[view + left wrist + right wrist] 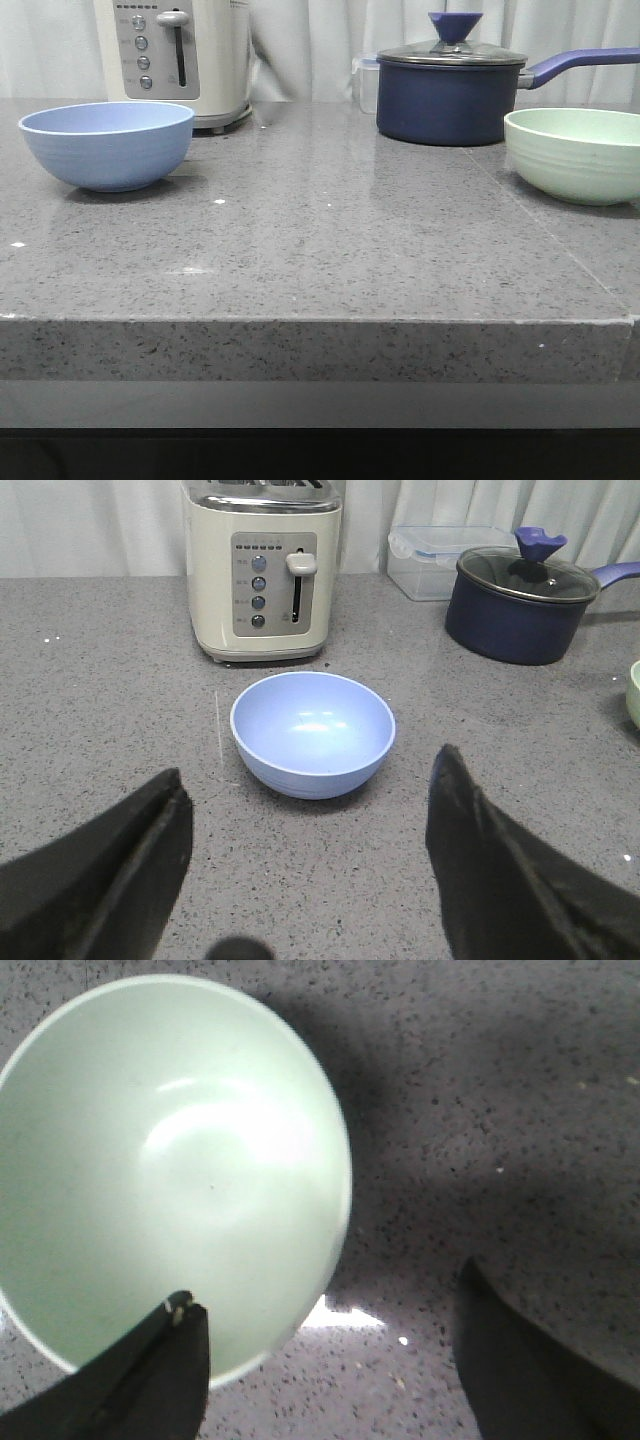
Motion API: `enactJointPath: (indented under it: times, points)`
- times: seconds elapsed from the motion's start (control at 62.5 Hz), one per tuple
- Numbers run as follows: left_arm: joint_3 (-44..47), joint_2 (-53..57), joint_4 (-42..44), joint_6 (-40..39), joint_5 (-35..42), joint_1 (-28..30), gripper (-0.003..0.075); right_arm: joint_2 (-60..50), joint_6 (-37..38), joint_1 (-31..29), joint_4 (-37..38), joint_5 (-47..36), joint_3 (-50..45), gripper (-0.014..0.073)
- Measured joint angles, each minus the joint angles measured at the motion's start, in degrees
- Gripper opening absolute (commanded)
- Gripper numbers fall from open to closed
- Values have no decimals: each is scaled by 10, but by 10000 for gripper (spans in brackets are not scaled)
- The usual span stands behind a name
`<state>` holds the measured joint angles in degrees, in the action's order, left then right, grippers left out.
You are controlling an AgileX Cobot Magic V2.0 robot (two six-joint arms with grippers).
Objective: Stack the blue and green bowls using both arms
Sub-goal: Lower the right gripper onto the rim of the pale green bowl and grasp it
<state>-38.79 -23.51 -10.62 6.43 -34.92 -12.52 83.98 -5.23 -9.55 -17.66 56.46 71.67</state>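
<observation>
Periwinkle in colour, the blue bowl [313, 734] is seen upright on the grey speckled counter [100, 680], ahead of the left gripper [310, 865] and roughly centred on the gap between its fingers, apart from both. The jaws of that gripper are spread wide and nothing is held. The green bowl [165, 1175] is seen from above by the right wrist camera; one finger [150, 1370] of the right gripper [330, 1360] is placed over the bowl's rim, the other over bare counter beside it, so the wall is straddled. These jaws are also apart; whether the rim is touched cannot be told.

Neither arm is shown in the front view, where the blue bowl [107, 145] is set far to the left and the green bowl [575, 153] far to the right, well apart. A white toaster [263, 570] behind the blue bowl, a clear plastic box [430, 560] and a navy lidded saucepan [518, 605] are shown by the left wrist view. The left gripper is angled forward over the counter, the right one pointed steeply down.
</observation>
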Motion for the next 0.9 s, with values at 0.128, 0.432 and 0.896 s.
enactJointPath:
  times: [0.128, 0.432, 0.896]
  points:
    - [0, 0, 0, 0, -1, 0, 491, 34, -2, 0, -14, -28, 0, 522]
    - [0, 0, 0, 0, -9, 0, 491, 76, -3, 0, -24, -70, 0, 295]
    - [0, 0, 0, 0, -10, 0, 491, 79, -5, 0, -25, -78, 0, 29]
